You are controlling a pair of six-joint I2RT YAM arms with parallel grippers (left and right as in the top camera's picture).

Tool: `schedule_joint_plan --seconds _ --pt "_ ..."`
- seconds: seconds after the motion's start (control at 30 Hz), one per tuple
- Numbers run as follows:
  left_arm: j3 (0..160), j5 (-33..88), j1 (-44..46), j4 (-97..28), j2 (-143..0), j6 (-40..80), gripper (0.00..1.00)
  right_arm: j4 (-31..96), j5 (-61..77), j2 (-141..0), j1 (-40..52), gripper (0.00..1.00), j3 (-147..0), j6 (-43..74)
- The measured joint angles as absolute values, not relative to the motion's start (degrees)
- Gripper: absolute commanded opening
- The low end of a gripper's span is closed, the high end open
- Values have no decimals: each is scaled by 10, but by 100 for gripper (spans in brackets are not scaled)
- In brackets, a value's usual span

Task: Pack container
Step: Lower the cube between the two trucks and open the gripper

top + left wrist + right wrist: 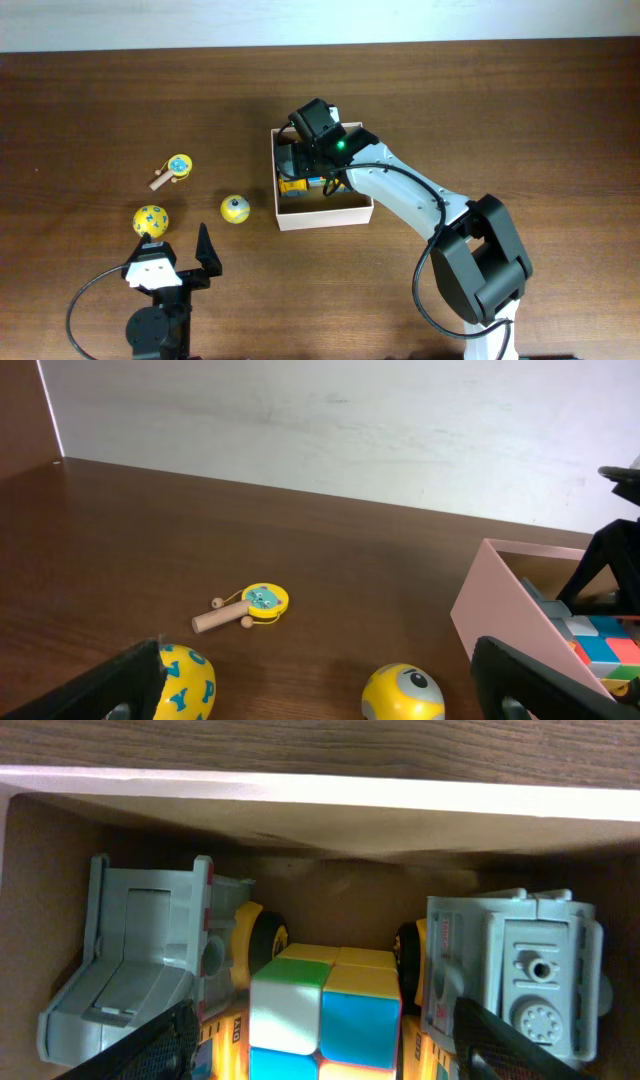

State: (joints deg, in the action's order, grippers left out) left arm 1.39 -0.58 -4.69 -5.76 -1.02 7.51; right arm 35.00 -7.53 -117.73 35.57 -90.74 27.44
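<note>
The container (325,215) is a square cardboard box with whitish walls and a tan inside, at the table's middle; its pinkish wall also shows in the left wrist view (500,610). My right gripper (308,165) reaches down into it. In the right wrist view its fingers (325,1045) are open on either side of a multicoloured cube (325,1005), apart from it. Two grey and yellow toy trucks (150,970) (510,980) lie beside the cube. My left gripper (185,258) is open and empty near the front left edge, its fingers (320,695) well above the table.
On the table left of the box lie a yellow ball with blue letters (151,220) (185,682), a yellow ball with an eye (234,209) (403,693), and a small yellow paddle toy with a wooden handle (174,169) (250,605).
</note>
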Motion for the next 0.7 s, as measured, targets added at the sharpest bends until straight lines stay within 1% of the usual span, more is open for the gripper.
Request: schedule_joint_plan --seconds 0.5,0.53,0.57,0.6,0.63,0.7 --pt "14 -6 -47 -58 -10 75 99 350 -77 -1177 356 77 -909 266" --pt "14 -6 -47 -58 -10 75 99 351 -78 -1177 356 75 -909 265" --pt "14 -6 -47 -57 -10 75 99 352 -80 -1177 356 66 -909 264" --pt "14 -6 -47 -58 -10 75 99 353 -82 -1177 356 60 -909 260" --pt "14 -6 -47 -57 -10 75 99 355 -86 -1177 356 57 -909 258" --pt "14 -6 -47 -57 -10 75 99 355 -92 -1177 356 55 -909 254"
